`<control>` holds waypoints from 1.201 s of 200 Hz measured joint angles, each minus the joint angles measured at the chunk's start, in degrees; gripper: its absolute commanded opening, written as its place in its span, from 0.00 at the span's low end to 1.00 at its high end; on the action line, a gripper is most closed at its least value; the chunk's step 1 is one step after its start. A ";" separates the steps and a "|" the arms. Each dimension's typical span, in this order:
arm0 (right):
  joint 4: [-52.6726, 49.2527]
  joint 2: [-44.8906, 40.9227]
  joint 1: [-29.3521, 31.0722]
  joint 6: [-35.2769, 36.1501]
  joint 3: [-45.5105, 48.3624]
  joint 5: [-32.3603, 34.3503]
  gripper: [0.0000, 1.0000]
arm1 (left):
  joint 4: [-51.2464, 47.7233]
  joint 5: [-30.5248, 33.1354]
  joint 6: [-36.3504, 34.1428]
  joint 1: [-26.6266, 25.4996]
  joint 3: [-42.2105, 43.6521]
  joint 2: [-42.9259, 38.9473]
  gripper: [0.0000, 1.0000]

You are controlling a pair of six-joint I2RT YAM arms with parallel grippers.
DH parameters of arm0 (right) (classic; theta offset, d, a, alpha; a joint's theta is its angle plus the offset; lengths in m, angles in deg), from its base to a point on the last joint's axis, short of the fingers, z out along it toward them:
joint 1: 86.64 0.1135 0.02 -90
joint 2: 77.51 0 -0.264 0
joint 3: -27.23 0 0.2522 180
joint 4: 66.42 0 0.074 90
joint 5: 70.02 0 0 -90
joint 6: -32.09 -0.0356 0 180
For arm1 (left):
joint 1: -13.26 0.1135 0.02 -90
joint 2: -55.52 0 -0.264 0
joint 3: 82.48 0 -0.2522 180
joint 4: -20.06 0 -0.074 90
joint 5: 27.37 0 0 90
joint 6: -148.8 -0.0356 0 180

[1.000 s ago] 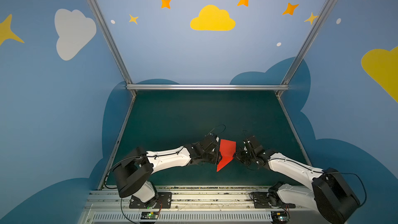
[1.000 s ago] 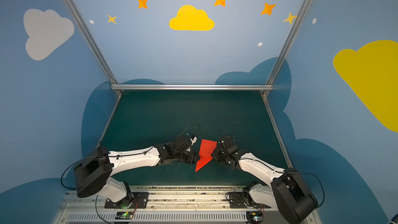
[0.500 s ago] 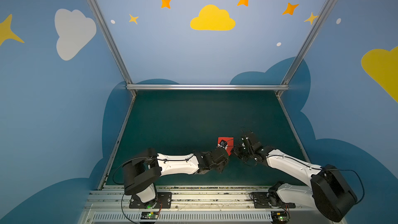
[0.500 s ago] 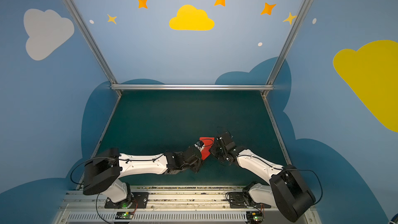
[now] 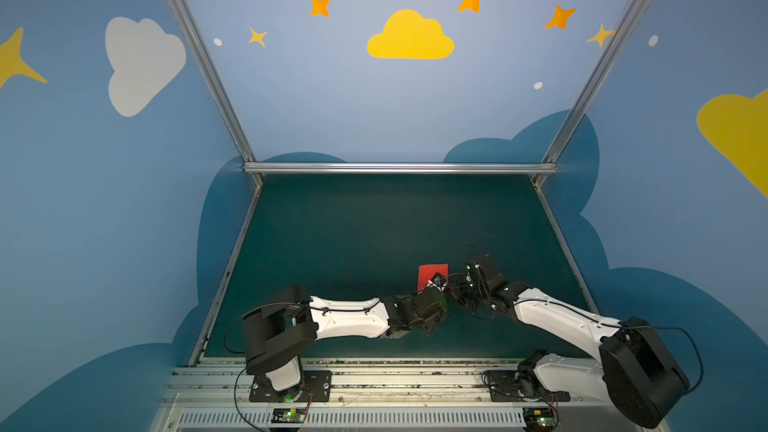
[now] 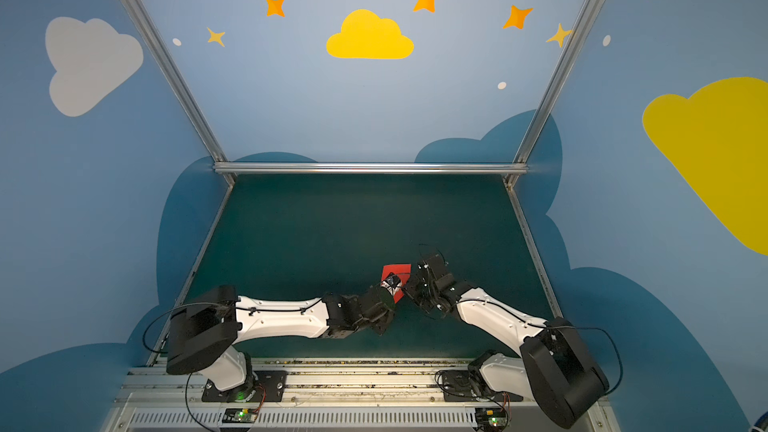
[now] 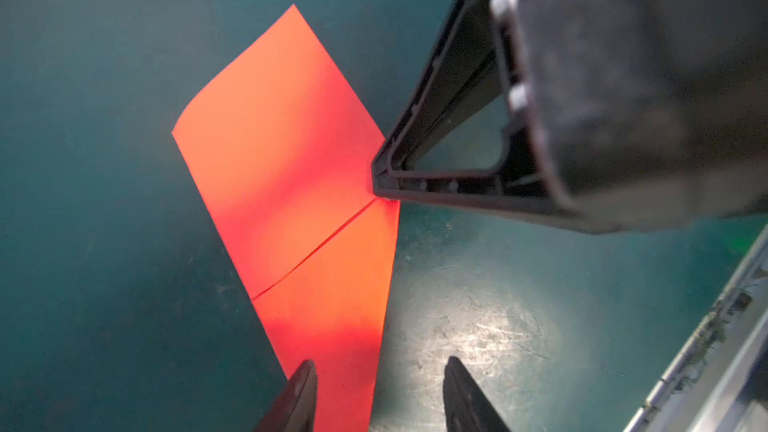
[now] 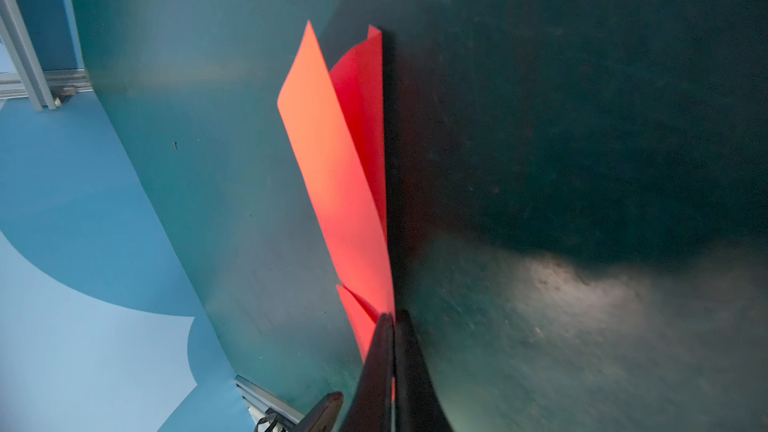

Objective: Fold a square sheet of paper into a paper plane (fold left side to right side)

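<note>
Item: thin bright red paper sheet (image 7: 282, 151), partly folded and tapering to a narrow pointed end. One straight fold line crosses it from edge to edge.
Location: near the front middle of the dark green table (image 5: 374, 222), between the two hands. In both top views only a small red patch (image 5: 430, 274) (image 6: 397, 270) shows beyond the left wrist.
Layers: in the right wrist view the sheet (image 8: 332, 184) shows two leaves joined at the pinched end and curling apart further out.
Right hand (image 8: 390, 322): fingers pressed together on the sheet's edge, pinching it. In the left wrist view its black fingertip (image 7: 384, 176) meets the sheet where the fold line reaches the edge.
Left hand (image 7: 380, 388): fingers moderately apart and gripping nothing, set on either side of the sheet's narrow end. One fingertip (image 7: 301, 388) overlaps the red paper; its partner stands over bare table.
Contact with table: cannot be told.
Arms: white-and-black left arm (image 5: 349, 317) and right arm (image 5: 557, 317) reach inward from the front rail, wrists close together.
Surroundings: blue walls painted with clouds and stars.
</note>
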 measured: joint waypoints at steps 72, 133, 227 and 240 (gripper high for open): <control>0.17 0.00 0.00 -1.07 -0.02 -0.39 0.00 | -0.17 1.42 -1.49 0.00 0.68 2.27 0.40; 0.17 -0.04 0.00 -1.27 -0.02 -0.39 0.00 | -0.15 1.77 -1.90 0.00 0.90 3.17 0.30; 0.63 -0.02 0.00 -1.27 -0.02 -0.83 0.00 | -0.15 1.99 -2.21 0.00 0.90 3.26 0.15; 0.76 -0.02 0.00 -1.29 -0.02 -0.92 0.00 | -0.15 2.01 -2.19 0.00 0.90 3.30 0.13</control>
